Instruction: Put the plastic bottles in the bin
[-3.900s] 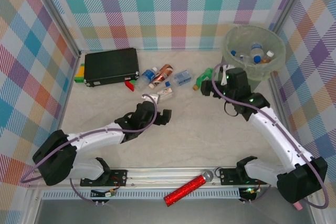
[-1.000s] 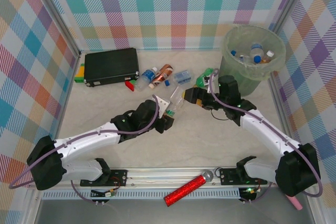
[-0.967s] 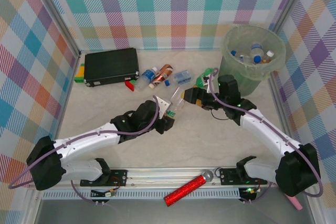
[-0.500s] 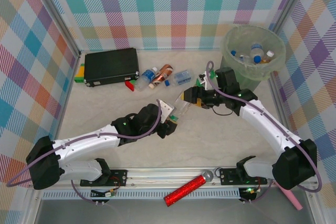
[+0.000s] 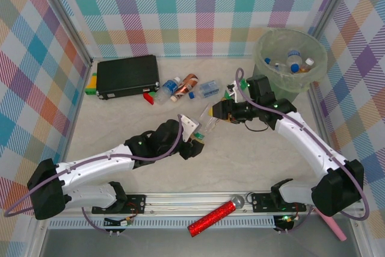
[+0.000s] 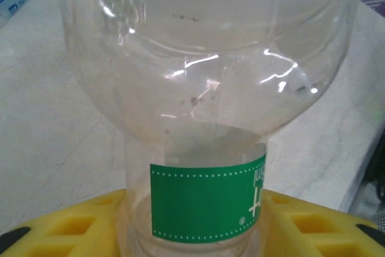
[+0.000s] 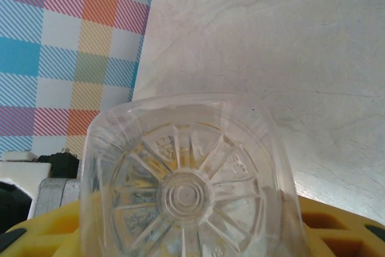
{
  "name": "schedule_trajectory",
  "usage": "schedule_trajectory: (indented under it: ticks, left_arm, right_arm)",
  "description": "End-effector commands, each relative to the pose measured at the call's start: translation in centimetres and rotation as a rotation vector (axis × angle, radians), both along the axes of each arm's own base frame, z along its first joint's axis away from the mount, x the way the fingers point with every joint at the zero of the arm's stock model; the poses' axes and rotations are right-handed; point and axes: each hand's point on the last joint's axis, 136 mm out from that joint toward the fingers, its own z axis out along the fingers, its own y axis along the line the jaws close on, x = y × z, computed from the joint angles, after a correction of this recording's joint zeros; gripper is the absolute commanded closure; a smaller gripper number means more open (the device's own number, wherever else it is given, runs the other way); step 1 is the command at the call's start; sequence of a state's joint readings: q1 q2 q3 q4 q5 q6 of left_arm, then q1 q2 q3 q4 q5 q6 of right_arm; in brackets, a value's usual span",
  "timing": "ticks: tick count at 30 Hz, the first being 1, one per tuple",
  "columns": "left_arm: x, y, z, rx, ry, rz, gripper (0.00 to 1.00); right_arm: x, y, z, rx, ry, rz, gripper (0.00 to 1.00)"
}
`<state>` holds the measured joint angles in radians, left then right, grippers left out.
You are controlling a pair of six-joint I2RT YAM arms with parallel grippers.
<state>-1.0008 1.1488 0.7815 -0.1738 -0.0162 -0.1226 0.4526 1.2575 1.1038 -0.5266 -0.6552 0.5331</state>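
A clear, green-labelled bottle (image 6: 204,88) was held above the middle of the tabletop (image 5: 240,161). Its ribbed base was clamped between the pads of the right claw (image 5: 216,112), and its neck was closely flanked by the left claw (image 5: 195,138), though whether that claw pressed on it could not be told. The bottle was judged empty, light, smooth and thin-walled, likely to dent or slip if squeezed mid-body, so the stiffer base or neck was considered the better hold. The bin (image 5: 298,88), with bottles already inside, stood at the far right corner.
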Motion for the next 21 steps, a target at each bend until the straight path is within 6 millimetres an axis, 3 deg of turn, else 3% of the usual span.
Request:
schedule_trajectory:
  ticks: [1,2,6,9,15,21]
  left_arm:
    - [-0.3,0.1,1.3,-0.039,-0.042,-0.003,0.11]
    - [-0.2,0.3,1.7,-0.048,-0.052,0.009,0.0]
    - [0.3,1.5,3.4,-0.087,-0.088,0.074,0.0]
    - [0.5,2.6,4.7,-0.135,-0.111,0.129,0.0]
    - [-0.1,3.7,6.0,-0.237,-0.116,0.159,0.0]
    - [-0.5,4.0,5.4,-0.271,-0.093,0.166,0.0]
  right_arm:
    - [-0.6,-0.2,3.5,0.031,-0.101,0.017,0.5]
    - [-0.5,-0.4,4.0,0.02,-0.12,-0.001,0.5]
    - [0.8,-2.6,5.8,-0.069,-0.223,-0.111,0.5]
    - [2.4,-5.4,8.0,-0.168,-0.342,-0.236,0.5]
    - [6.1,-12.2,12.8,-0.418,-0.555,-0.519,0.51]
    - [9.2,-19.1,17.6,-0.578,-0.694,-0.812,0.51]
